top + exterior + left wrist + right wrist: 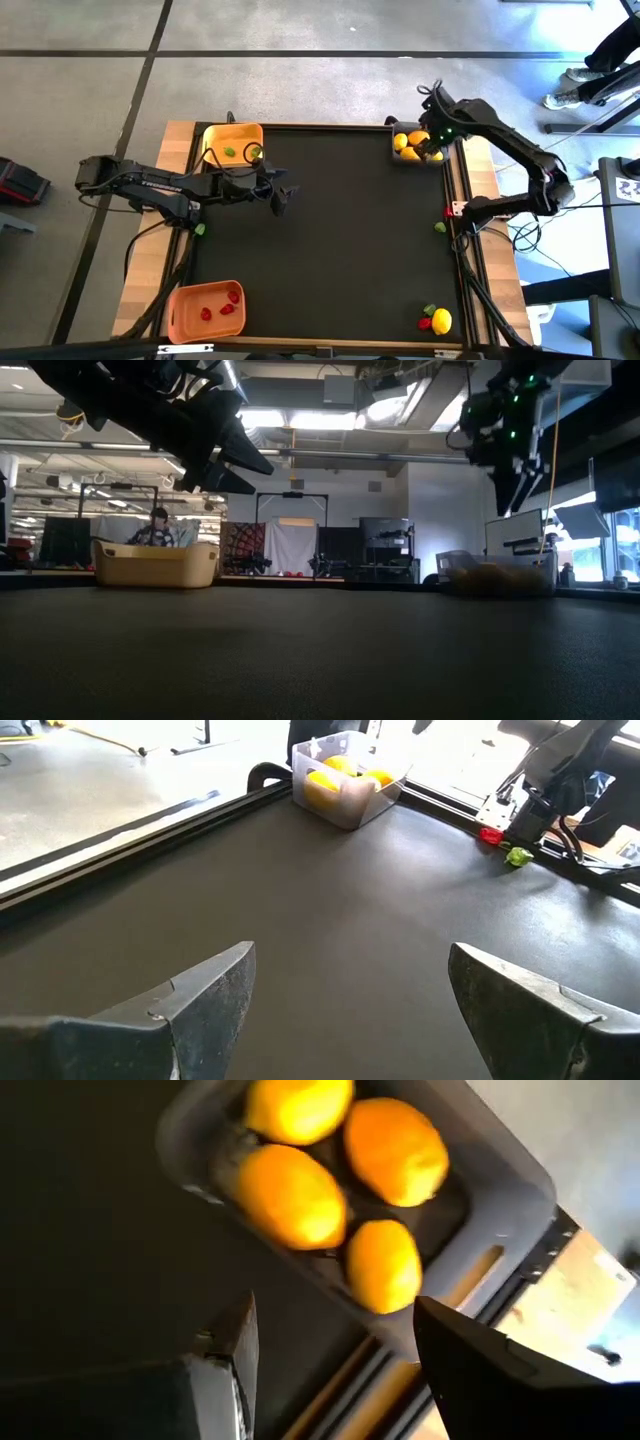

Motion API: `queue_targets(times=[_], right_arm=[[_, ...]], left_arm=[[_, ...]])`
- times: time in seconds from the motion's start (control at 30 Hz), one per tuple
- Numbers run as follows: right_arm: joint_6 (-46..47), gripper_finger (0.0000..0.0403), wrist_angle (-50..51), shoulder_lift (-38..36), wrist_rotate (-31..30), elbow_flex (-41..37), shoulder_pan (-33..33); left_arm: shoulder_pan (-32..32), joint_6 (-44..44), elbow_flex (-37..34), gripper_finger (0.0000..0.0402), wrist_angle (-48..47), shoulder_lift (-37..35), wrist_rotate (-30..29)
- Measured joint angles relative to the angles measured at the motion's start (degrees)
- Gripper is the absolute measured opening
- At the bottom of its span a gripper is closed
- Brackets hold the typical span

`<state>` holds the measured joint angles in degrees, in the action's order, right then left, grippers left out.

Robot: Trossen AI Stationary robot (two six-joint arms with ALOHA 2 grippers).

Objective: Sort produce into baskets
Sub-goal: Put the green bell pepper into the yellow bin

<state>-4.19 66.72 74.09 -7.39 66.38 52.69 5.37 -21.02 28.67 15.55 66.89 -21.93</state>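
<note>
Dark fingers, right gripper [433, 148]: jaws apart with nothing between them, hovering over the near edge of the grey basket; the right wrist view shows both fingers [470, 1370] spread above the basket rim.
Grey basket [399, 155]: at the far right corner of the black mat; holds four yellow lemons [290, 1195] lying close together, touching or nearly so.
Left gripper [281, 199]: jaws apart and empty, raised above the bare mat just in front of the yellow basket; in the left wrist view its two fingers [215, 995] frame open mat surface.
Yellow basket [212, 135]: at the far left corner of the mat; holds two small green pieces [229, 152], one near the middle and one by the right wall.
Orange basket [178, 310]: at the near left corner; holds several small red pieces [231, 297], gathered toward its right side.
Loose produce, near right corner: one yellow lemon [441, 321] with a red piece [424, 324] and a green piece [429, 311] just beside it.
Loose produce, right edge: a green piece [439, 227] and a red piece [449, 212] near the base of the right arm.
Loose produce, left edge: one green piece [199, 229] on the mat border under the left arm.
Black mat [330, 260]: covers the wooden table top; its centre is bare.
Background, low view: a person [158, 528] sits behind the yellow basket, well beyond the table.
</note>
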Motion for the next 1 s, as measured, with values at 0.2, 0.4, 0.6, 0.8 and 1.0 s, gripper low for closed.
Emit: queue_targets(times=[0.2, 0.4, 0.6, 0.8, 1.0], right_arm=[[2.9, 0.0202, 7.2, -3.4, 2.5, 0.3, -7.6], [8.9, 0.0202, 13.5, -3.8, 2.6, 0.1, -17.4], [16.2, 0.0202, 14.4, -3.8, 2.7, -4.7, -26.6], [21.5, 0.0202, 14.3, -3.8, 5.6, -11.9, -34.7], [25.0, 0.0202, 12.0, -3.7, 8.2, -17.0, -40.1]], left_arm=[[0.0, 0.2, 0.0, 0.0328, 0.0, 0.0, 0.0], [-0.2, 0.4, 0.0, 0.0328, 0.0, 0.0, 0.0], [-0.6, 0.1, 0.0, 0.0328, 0.0, 0.0, 0.0], [-1.2, 0.1, 0.0, 0.0328, 0.0, 0.0, 0.0], [-1.2, -1.0, 0.0, 0.0328, 0.3, 0.0, 0.0]])
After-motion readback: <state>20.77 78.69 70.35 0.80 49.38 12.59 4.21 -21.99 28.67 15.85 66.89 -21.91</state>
